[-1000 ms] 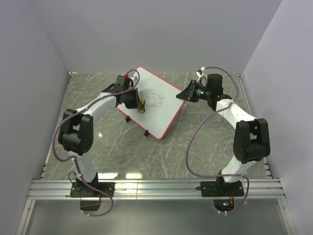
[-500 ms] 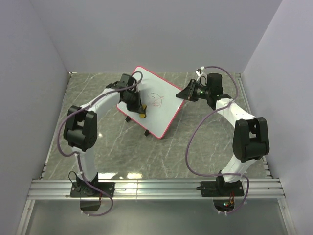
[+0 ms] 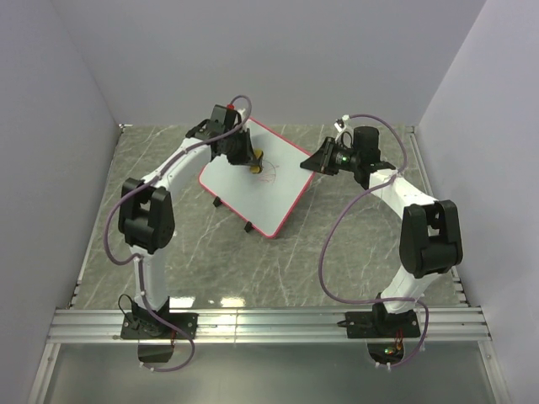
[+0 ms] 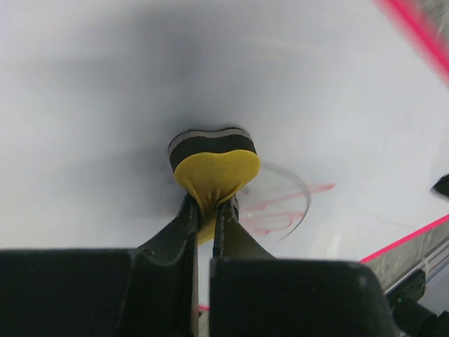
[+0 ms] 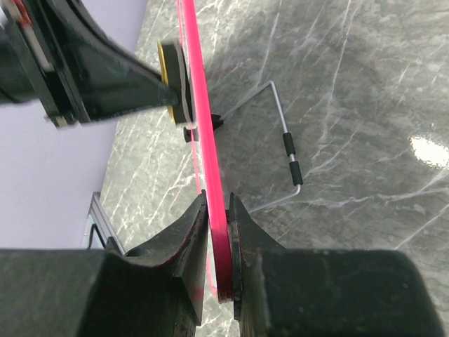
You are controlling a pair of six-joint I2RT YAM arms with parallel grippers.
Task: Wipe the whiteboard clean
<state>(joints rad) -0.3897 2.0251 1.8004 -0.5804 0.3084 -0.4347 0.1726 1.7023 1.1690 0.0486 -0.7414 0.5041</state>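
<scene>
Just right of the left end effector (image 4: 207, 210), clamped on the yellow eraser (image 4: 216, 168) against the whiteboard (image 4: 105, 84): red scribbles (image 4: 284, 210). Sweep forward, with the right end effector (image 5: 217, 210) pinching the whiteboard's edge, long axis running straight ahead of it.

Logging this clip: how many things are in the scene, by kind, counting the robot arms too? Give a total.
whiteboard: 1
yellow eraser: 1
robot arms: 2 (left arm, right arm)
Total: 4
</scene>
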